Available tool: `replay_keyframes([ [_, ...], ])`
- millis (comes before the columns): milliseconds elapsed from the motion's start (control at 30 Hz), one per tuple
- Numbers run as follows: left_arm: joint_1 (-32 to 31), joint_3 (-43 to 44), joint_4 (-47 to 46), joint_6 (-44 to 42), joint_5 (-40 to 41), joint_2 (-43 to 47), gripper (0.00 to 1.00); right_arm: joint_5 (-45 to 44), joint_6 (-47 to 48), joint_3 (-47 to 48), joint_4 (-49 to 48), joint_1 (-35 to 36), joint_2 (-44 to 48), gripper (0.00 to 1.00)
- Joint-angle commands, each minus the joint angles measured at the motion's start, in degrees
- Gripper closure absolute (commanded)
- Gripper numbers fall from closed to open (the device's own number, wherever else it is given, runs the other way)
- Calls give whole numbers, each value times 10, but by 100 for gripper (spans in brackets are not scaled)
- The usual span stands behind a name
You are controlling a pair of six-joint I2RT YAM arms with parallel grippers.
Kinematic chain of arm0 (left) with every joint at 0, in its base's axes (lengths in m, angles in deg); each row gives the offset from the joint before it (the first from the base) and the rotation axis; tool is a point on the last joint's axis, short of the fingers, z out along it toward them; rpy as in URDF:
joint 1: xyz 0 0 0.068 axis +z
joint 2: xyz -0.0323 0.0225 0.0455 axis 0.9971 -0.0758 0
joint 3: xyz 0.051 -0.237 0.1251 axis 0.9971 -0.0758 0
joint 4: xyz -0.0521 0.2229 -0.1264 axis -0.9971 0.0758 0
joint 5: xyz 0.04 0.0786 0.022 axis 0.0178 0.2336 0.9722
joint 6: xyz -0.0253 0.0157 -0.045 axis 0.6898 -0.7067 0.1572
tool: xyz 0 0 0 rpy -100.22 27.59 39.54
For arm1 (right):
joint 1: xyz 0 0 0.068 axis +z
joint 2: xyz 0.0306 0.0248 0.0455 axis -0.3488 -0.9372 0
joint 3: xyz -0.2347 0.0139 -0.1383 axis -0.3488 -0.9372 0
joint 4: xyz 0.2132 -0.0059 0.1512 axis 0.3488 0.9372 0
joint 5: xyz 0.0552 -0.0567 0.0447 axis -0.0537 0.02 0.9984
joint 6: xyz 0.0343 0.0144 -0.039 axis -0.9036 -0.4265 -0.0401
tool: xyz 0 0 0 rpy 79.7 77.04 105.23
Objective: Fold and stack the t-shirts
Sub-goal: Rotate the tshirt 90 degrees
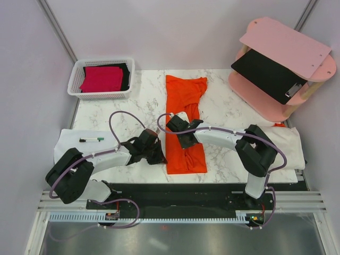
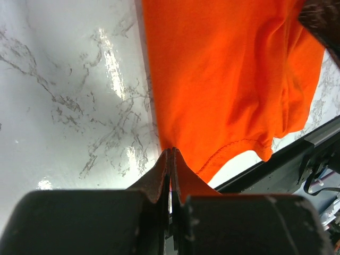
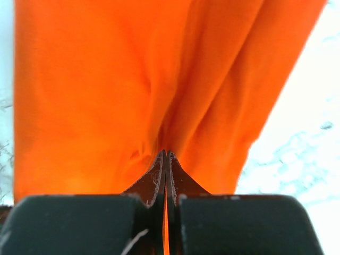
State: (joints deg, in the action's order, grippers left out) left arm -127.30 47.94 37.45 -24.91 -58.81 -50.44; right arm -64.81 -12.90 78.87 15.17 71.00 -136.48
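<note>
Glossy veined marble tabletop [image 1: 226, 106]; long creased orange t-shirt [image 1: 181, 98].

Bare marble [image 1: 228, 106] flanking orange t-shirt [image 1: 183, 95], far corners blocked — basket [image 1: 103, 61], pink shelf [image 1: 284, 40]

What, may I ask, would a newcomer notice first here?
The orange shirt lies as a long strip down the middle of the table, the left jaws shut on its near left edge, the right jaws on its middle. A white basket far left holds a crimson shirt; a pink shelf far right holds a black clipboard.
</note>
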Motion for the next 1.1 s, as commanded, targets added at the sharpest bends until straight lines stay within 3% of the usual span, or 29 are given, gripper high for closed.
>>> replay_keyframes([
  [0, -5, 8, -12, -1, 12, -12, 98, -52, 4, 46, 57, 14, 42, 100],
  [200, -5, 6, -13, -4, 14, -15, 98, -18, 1, 61, 58, 42, 76, 100],
  [433, -5, 1, -11, -2, 19, -14, 98, 20, -23, 23, 44, 79, 44, 100],
  [867, -5, -6, 0, 0, 32, -7, 98, -21, -71, -12, 94, 89, 29, 100],
  [967, -5, -8, 1, -1, 31, 1, 98, -47, -69, -13, 76, 107, 56, 100],
  [1067, -5, -17, 0, -4, 34, 22, 98, -74, -86, -55, 12, 111, 157, 100],
])
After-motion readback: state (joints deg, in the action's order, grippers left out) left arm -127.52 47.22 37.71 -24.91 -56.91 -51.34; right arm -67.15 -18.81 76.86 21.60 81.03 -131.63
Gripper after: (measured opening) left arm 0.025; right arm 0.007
